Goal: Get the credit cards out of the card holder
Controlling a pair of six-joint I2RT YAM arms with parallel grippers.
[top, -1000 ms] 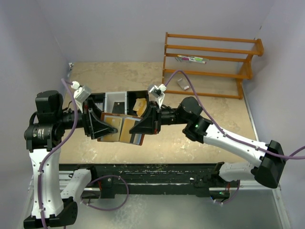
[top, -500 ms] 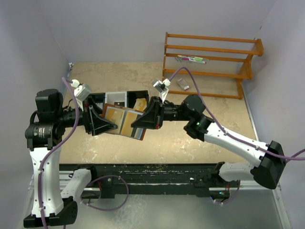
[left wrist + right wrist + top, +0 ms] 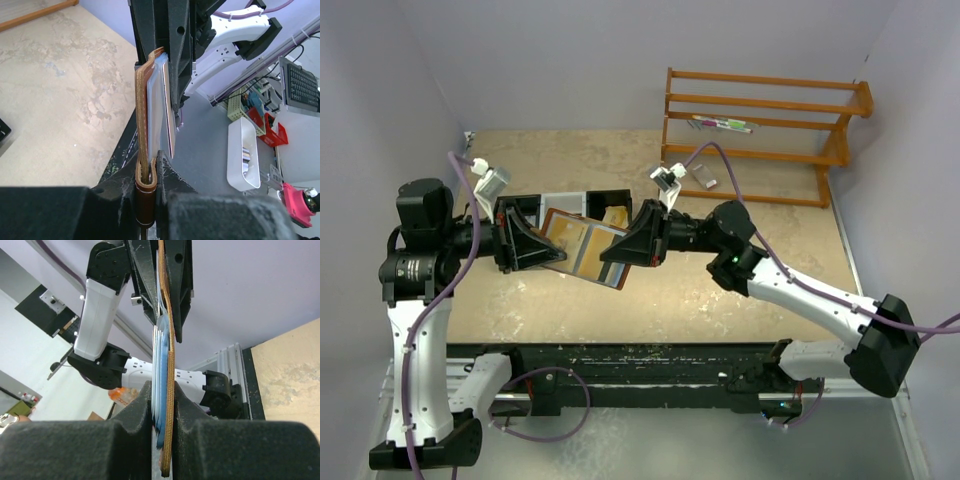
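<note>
Mottled tan tabletop [image 3: 570, 160]; left hand [image 3: 554, 258], right hand [image 3: 611, 256] each clamp opened brown leather card holder [image 3: 582, 245]

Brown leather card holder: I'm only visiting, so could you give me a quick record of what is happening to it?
Item: brown leather card holder, opened out, held above the table
One end: left gripper shut on it
Other end: right gripper shut on it
Contents: mostly yellow-gold plastic cards tucked inside, none out
Behind it: black-and-white tray
</note>
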